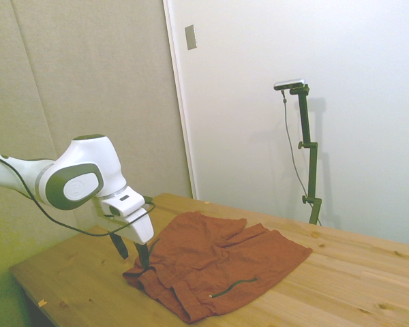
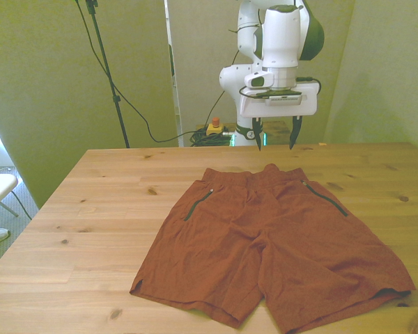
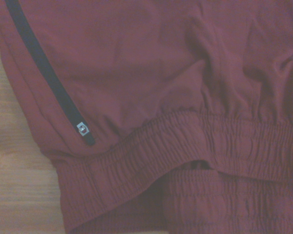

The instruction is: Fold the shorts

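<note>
Jaws open, holding nothing, the two dark fingers (image 2: 256, 136) spread well apart and pointing down; gripper (image 2: 274, 142) hangs above the waistband (image 2: 254, 177), not touching the cloth. Shorts (image 2: 272, 243) lie flat and spread on the worktop (image 2: 90, 209), waistband at 12 o'clock in the front view, both legs running toward 6 o'clock. Dark pocket zips: one (image 2: 197, 205) toward 10 o'clock of the shorts' middle, one (image 2: 325, 198) toward 2 o'clock. Fabric lightly wrinkled. Wrist view shows the gathered elastic waistband (image 3: 185, 146) and a zip line (image 3: 49, 78) ending in a small pull tab (image 3: 82, 128), bare wood beside it.
</note>
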`<state>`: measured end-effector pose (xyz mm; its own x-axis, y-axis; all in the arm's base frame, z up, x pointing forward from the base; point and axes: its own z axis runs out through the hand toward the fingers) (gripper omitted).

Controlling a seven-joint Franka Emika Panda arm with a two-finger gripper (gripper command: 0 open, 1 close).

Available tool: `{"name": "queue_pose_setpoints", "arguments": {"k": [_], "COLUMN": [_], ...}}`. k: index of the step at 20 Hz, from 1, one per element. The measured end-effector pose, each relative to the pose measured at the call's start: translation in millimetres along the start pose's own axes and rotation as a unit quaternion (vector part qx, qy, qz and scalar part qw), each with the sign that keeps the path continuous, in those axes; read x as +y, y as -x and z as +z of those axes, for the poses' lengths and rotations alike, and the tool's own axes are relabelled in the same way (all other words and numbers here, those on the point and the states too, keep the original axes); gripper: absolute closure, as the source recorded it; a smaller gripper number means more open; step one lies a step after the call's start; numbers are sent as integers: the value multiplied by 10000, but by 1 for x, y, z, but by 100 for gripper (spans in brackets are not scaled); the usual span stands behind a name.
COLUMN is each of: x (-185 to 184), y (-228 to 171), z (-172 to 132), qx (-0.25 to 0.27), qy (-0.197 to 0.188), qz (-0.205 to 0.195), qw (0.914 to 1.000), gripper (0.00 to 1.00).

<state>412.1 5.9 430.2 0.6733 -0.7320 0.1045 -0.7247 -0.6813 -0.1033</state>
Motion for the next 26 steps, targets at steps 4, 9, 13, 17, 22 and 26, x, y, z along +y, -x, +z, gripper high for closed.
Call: {"name": "queue_pose_setpoints", "arguments": {"k": [4, 9, 13, 17, 22, 26], "x": [-6, -56, -79, -77, -78, -79], "y": [-1, 30, 77, 101, 116, 115], "z": [1, 9, 26, 47, 68, 78], "qx": [198, 866, 1355, 1697, 1789, 1881], "qy": [200, 615, 995, 1284, 1406, 1430], "qz": [-253, -851, -1313, -1565, -1854, -1986], "qw": [9993, 9907, 9770, 9645, 9560, 9512], "gripper": [0, 0, 0, 0, 0, 0]}}
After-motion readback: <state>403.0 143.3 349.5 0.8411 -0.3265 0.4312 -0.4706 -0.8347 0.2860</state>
